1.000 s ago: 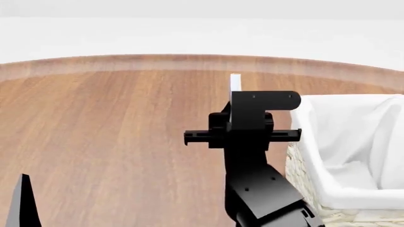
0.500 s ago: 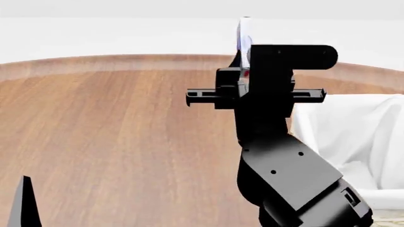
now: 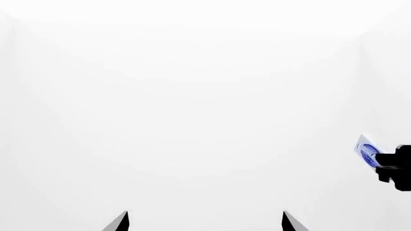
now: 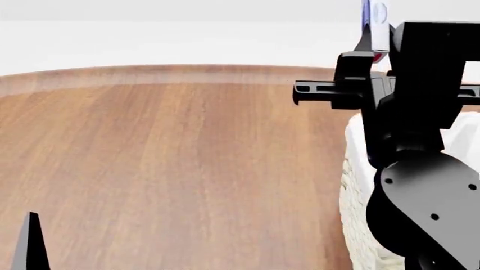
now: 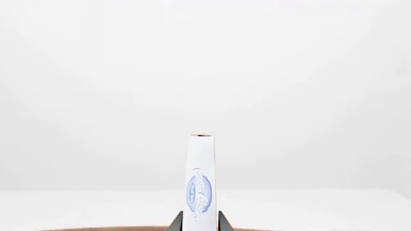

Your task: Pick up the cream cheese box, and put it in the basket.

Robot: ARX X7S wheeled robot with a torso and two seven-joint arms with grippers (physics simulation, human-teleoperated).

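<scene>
My right gripper (image 4: 377,59) is shut on the cream cheese box (image 4: 374,22), a thin white box with blue print and a red mark, held upright high above the table. In the right wrist view the box (image 5: 201,180) stands edge-on between the fingertips of the right gripper (image 5: 200,222). The box also shows small in the left wrist view (image 3: 366,150). The basket (image 4: 358,163), wicker with a white liner, lies at the right, mostly hidden behind my right arm. My left gripper (image 3: 204,221) is open and empty; one fingertip (image 4: 30,242) shows low at the left.
The round wooden table (image 4: 165,157) spreads over the middle and left. Its far edge curves across the back, with a white floor or wall beyond.
My right gripper has risen and moved right with the box, from over the table's middle to above the basket's near-left edge. The left gripper has not moved.
</scene>
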